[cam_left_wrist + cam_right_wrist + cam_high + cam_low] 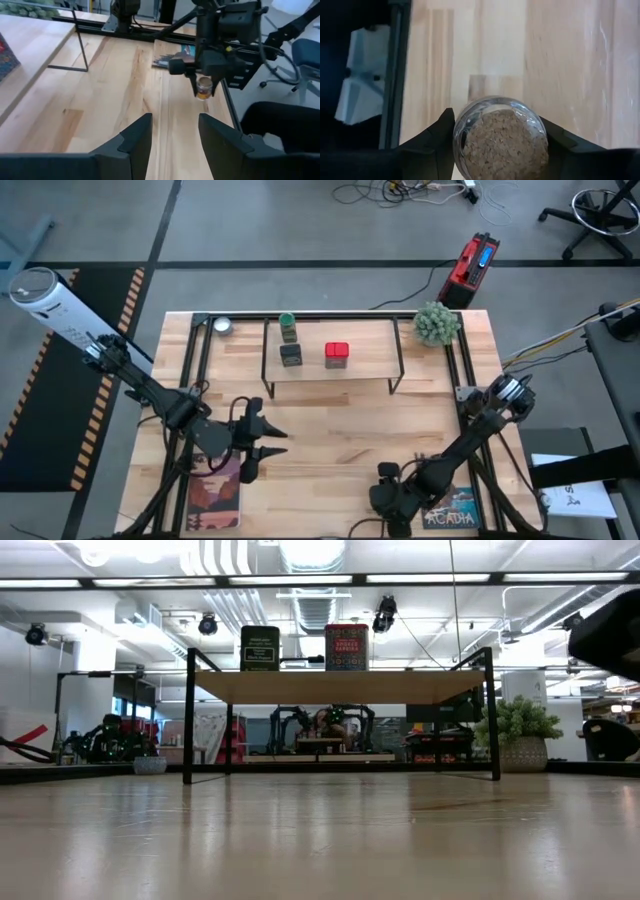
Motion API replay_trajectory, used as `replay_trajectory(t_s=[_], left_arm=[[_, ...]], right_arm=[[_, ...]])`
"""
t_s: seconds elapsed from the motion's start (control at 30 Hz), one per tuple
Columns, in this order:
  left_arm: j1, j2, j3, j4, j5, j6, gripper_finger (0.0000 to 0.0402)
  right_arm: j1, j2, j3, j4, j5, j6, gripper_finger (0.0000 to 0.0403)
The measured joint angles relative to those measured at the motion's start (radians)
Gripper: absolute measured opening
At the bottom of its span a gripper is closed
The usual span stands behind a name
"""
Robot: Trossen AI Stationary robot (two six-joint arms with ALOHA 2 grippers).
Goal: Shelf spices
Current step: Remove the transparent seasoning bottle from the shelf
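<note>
Right wrist view shows the right gripper (497, 137) clamped on the tiny round beige jar (500, 137), lower right of the high view, far from the shelf (330, 365). Round glass could slip mid-carry. Left gripper (175, 140) stands apart, empty.

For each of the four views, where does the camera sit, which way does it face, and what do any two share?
High: overhead, straight down; both arms, left gripper, black-rod shelf with wooden board.
Low: table height, level across; shelf, red square tin; no gripper.
Left wrist: past its own fingers at the right gripper holding the tiny round beige jar.
Right wrist: down between its fingers onto that jar.
Shared: both wrist views show the jar.
</note>
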Motion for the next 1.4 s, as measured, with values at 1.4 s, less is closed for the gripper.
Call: replay_trajectory(t_s=[1.4], left_arm=[[-0.085,0.14,-0.017,0.189,-0.116,-0.097,0.0149]], right_arm=[[0.114,0.005,-0.036,-0.068,0.161,0.158,0.0282]])
